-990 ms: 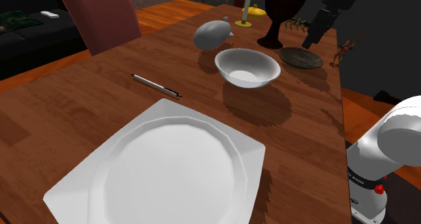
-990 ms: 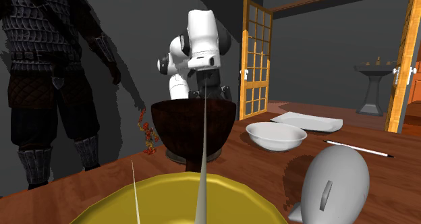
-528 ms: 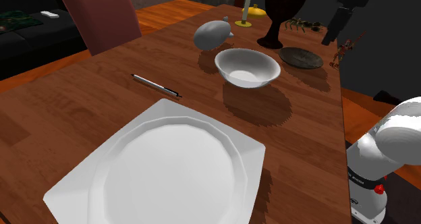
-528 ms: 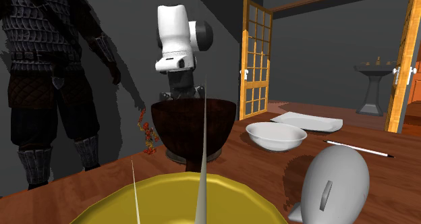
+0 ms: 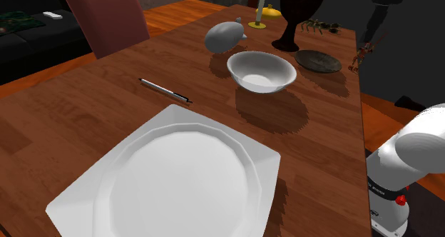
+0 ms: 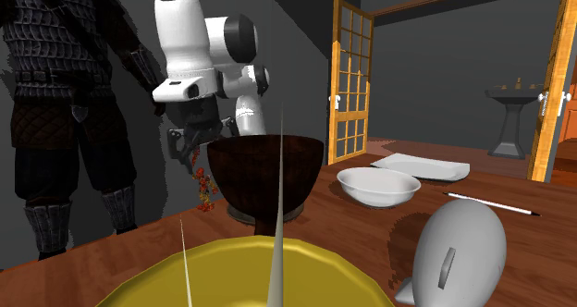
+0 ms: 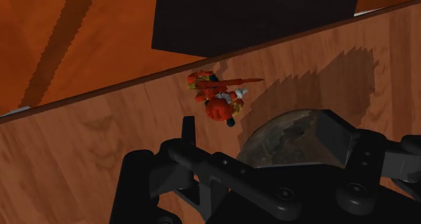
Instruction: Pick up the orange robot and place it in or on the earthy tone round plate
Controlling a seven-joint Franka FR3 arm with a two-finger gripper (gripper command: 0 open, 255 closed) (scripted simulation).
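- On the shoulder view's left, a big white square plate (image 5: 178,175) and a pen (image 5: 165,91) lie well apart from my work on the worktop (image 5: 85,107).
- Toward the middle, a white bowl (image 5: 261,71) and a dark goblet (image 5: 298,18) stand near the earthy round plate (image 5: 319,61).
- At the worktop's right edge, the orange robot (image 5: 360,55) stands just beside that plate, apart from it.
- My end effector (image 6: 194,141) hangs above the orange robot (image 6: 202,185), wide and holding nothing.
- The wrist view shows the orange robot (image 7: 217,98) not yet between my fingers. I judge I should centre over its torso and descend straight, then close on the body rather than the limbs. A nudge this near the edge could tip it off.
- My end effector (image 7: 263,131) covers part of the round plate (image 7: 290,131). The toy's thin limbs are hard to make out.
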